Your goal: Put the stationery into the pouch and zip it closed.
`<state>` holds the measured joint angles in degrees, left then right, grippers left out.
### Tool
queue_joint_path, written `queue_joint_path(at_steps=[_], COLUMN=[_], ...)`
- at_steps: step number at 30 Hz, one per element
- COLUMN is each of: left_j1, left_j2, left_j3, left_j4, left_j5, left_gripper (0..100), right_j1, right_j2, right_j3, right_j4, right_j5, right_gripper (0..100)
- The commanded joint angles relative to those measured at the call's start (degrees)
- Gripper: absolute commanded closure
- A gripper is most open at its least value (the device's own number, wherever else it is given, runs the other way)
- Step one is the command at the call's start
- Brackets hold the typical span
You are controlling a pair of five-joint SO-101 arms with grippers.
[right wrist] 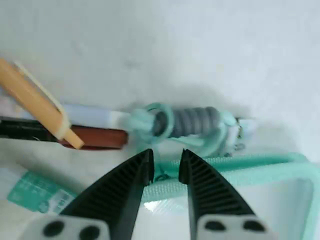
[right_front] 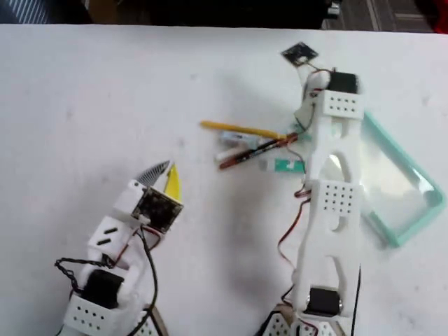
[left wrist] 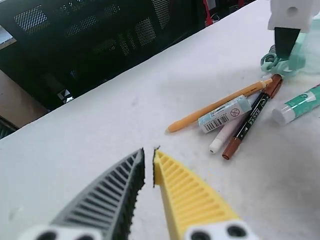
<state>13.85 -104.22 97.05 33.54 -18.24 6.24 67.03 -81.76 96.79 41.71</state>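
Where pouch (right wrist: 260, 165) lies, right claw (right wrist: 166, 159) (parted) over rim

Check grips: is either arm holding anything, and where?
Left gripper: nothing. Right gripper: at the zipper edge of the pouch; open, holding nothing yet.

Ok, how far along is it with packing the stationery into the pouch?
Nothing is packed yet: the yellow pen, brown marker and green-labelled tube lie on the table beside the pouch. In hand: the right hand hovers at the zipper pull; the left hand is empty. Remaining: loading everything, then zipping.
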Motion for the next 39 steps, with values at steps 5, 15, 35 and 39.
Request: queue_joint_path(at_steps=[5,15,35,39], left_j1=[0.5,0.7,0.6,0.6], left_j2=[0.0,0.0,0.0,0.0], left_j3=[-0.1,-0.1,-0.1,-0.1], left_j4=[0.1,0.1,0.2,0.2], left_j5=[0.2,0.2,0.2,0.2], left_gripper=[94,94,94,94], right_j1=[9.2,14.8,6.5,5.6], right_j2=[-2.9,-24.5,-27.0,-24.8], right_j3=[6.9,32.4,39.6,39.6], right_j4=[2.0,1.8,-0.7,-2.9], right_j5=[12.3,21.0,-27.3,-30.7], right_gripper=[91.2,91.2,73.9,76.3])
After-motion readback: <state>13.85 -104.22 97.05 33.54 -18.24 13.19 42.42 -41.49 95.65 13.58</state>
